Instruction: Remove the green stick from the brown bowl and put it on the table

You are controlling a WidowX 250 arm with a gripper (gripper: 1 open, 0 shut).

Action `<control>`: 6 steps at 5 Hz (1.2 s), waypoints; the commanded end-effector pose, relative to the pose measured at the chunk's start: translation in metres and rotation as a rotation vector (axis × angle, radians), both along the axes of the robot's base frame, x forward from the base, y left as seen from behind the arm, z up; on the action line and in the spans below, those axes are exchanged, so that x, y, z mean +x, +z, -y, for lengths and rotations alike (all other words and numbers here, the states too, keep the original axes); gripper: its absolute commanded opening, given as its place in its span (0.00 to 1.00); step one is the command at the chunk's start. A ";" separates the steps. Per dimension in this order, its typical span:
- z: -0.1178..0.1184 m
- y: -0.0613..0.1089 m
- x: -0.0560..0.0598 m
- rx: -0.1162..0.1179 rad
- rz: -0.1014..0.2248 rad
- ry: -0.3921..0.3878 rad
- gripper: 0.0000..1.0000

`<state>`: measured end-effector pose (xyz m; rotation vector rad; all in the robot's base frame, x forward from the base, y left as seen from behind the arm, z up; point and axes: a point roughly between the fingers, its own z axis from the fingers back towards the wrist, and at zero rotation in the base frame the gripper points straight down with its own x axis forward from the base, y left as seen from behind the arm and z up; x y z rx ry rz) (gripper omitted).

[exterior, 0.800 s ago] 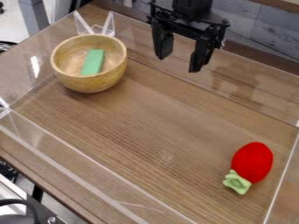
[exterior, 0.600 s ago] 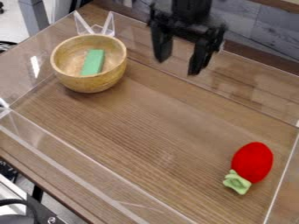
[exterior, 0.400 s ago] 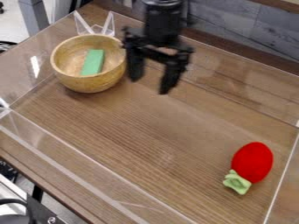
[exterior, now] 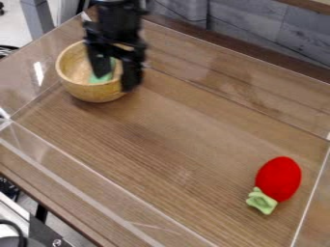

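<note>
The brown bowl (exterior: 73,85) stands at the table's (exterior: 180,145) far left. My black gripper (exterior: 115,76) points straight down over the bowl's right half, open. One finger (exterior: 98,64) reaches inside the bowl and the other hangs at its right rim. The green stick (exterior: 106,68) lies in the bowl and shows its lower end by the left finger and a sliver between the fingers; the rest is hidden behind them. Nothing is gripped.
A red rounded object (exterior: 279,178) with a small pale-green piece (exterior: 263,203) lies at the near right. Low clear acrylic walls (exterior: 77,188) run along the table's edges.
The gripper has swept left from the back middle of the table to above the bowl and come lower, staying open. It now covers part of the green stick.
</note>
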<state>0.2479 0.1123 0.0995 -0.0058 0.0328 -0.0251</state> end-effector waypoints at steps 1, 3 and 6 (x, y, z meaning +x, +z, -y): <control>-0.021 0.017 0.012 0.014 0.051 0.053 1.00; -0.040 0.005 0.034 0.023 0.068 0.086 1.00; -0.075 -0.007 0.051 0.032 0.076 0.153 1.00</control>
